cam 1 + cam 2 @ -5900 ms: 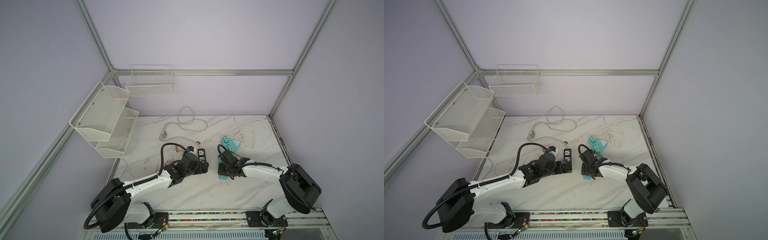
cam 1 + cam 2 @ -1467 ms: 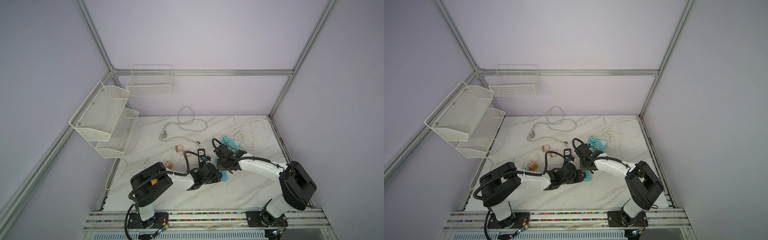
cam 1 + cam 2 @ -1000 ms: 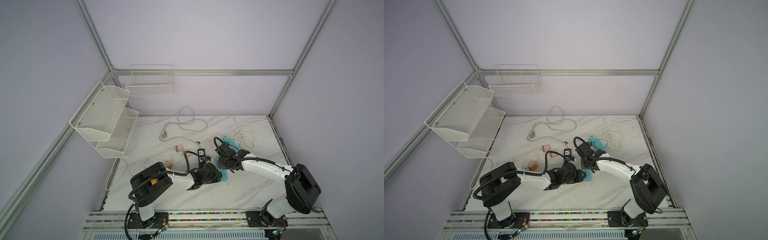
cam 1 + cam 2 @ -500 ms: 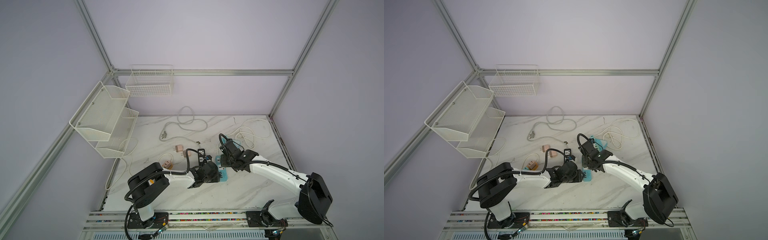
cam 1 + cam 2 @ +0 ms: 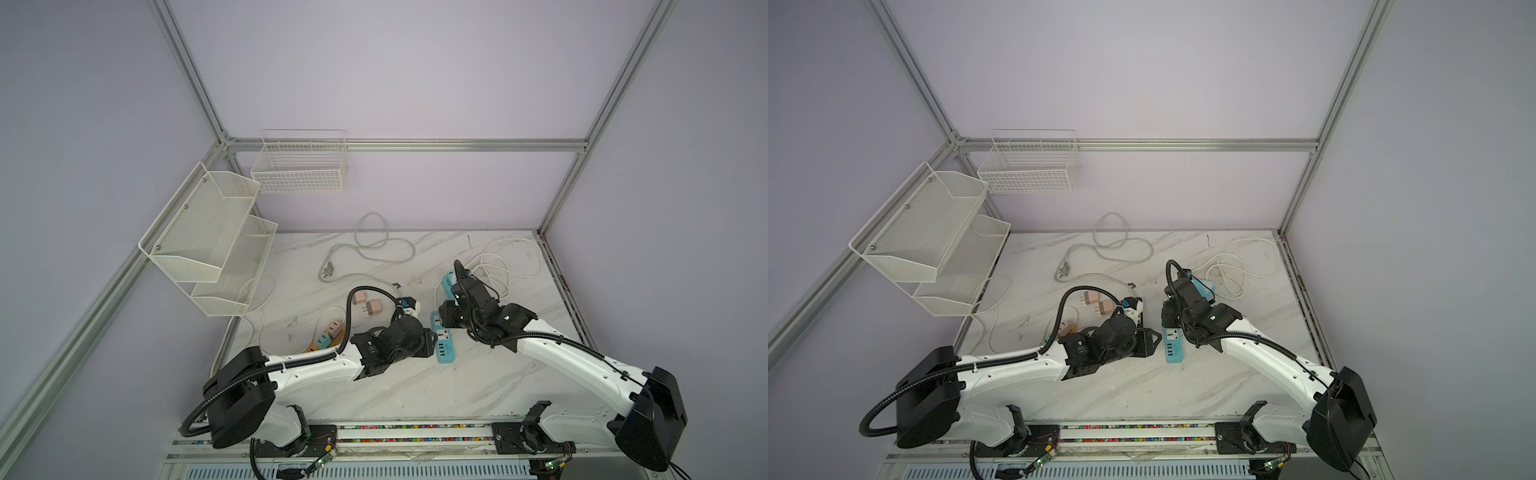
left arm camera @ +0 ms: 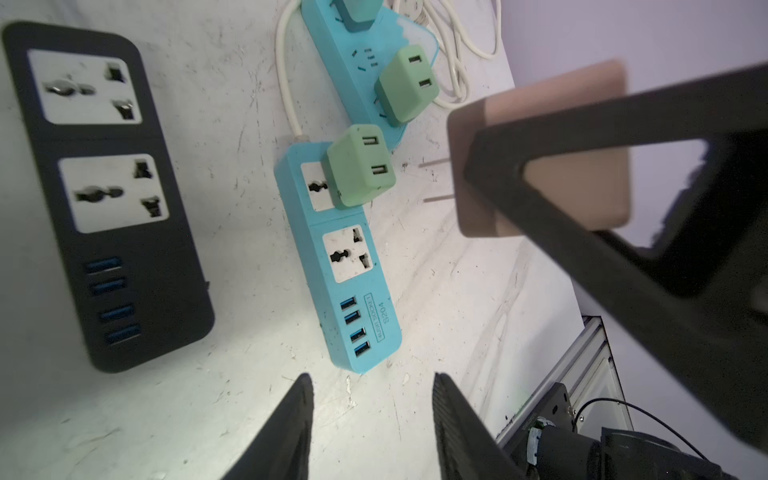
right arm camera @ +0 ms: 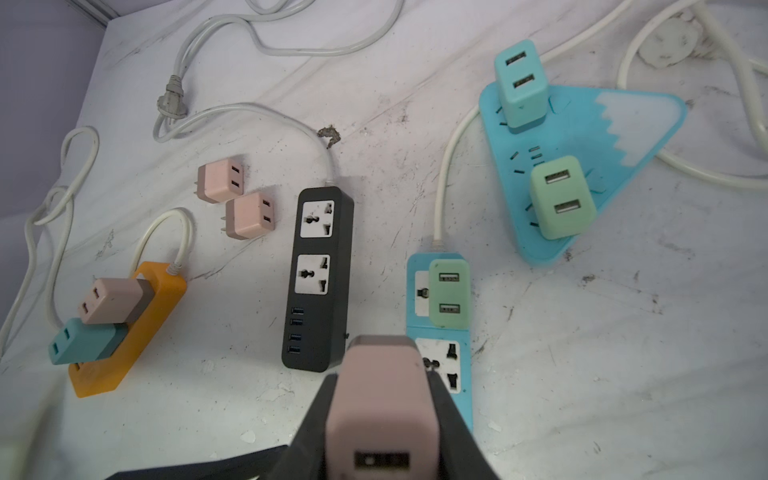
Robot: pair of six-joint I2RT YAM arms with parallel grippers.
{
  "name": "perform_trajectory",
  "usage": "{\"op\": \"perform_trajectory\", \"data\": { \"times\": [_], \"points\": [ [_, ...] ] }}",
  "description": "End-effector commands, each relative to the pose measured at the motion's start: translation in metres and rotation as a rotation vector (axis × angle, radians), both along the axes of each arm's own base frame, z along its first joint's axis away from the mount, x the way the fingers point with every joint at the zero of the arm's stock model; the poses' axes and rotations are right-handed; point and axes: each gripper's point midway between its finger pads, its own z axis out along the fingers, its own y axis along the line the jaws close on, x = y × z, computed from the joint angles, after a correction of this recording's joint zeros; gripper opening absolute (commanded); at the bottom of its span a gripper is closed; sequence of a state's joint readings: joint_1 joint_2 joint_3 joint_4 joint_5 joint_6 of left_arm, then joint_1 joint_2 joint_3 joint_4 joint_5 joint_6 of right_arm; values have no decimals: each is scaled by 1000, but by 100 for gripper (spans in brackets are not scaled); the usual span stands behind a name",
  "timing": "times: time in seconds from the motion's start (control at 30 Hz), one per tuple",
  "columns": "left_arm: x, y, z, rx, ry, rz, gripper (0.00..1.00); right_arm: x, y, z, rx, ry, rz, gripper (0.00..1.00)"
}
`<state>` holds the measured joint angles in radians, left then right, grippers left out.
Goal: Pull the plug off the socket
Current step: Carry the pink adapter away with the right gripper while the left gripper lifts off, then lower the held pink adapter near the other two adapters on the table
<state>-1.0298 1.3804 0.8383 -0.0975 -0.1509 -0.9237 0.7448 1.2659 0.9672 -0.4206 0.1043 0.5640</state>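
A marbled white tabletop [image 5: 478, 374] fills a lilac-walled cell framed in aluminium, strewn with power strips and white cables. What matters is the gap between plug and socket. The right hand [image 7: 382, 386] is clamped on the pink plug [image 6: 582, 195] and holds it in the air above the blue strip [image 5: 442, 347]. That strip lies mid-tabletop with its long axis running near to far. The plug's two prongs [image 6: 434, 163] are bare and touch nothing, and its long axis runs along the hand's reach, prongs leading toward the tabletop. The strip's nearer socket [image 6: 347, 253] is empty, while a green adapter [image 6: 359, 170] sits in the farther one. The pull itself looks done, and what remains is probably to carry the plug aside and set it down. The left hand [image 6: 374, 407] is just short of the strip's near end, jaws moderately apart and holding nothing, with the black strip [image 6: 137, 249] to its left. Compared with about a second and a half ago, the right arm has stretched out and its elbow has swung toward the near right corner, though the hand sits at much the same spot. Six seconds back the left hand was at the black strip; now it is at the blue one.
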Motion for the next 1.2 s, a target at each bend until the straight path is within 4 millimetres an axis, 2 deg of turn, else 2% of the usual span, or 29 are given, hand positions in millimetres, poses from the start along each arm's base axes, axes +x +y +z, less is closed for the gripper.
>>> {"op": "perform_trajectory", "data": {
  "times": [0.0,0.2,0.37,0.57,0.73,0.83,1.1,1.17],
  "points": [
    [-1,41,-10,124,-42,61,49,3,30,1,125,-6,51,20],
    [-4,94,-2,208,-82,174,52,4,75,8,252,-33,123,20],
    [-8,132,4,225,-100,258,54,7,110,-3,332,-18,168,21],
    [-11,168,3,226,-94,349,56,13,147,-20,419,-4,186,21],
    [-14,185,-4,227,-79,394,57,16,176,-46,434,41,211,21],
    [-14,189,-8,228,-70,409,58,18,187,-64,411,62,209,21],
    [-12,188,-17,225,-43,428,59,18,202,-91,435,106,205,21],
    [-11,186,-19,226,-37,424,60,19,206,-93,447,108,209,23]
  ]
}}
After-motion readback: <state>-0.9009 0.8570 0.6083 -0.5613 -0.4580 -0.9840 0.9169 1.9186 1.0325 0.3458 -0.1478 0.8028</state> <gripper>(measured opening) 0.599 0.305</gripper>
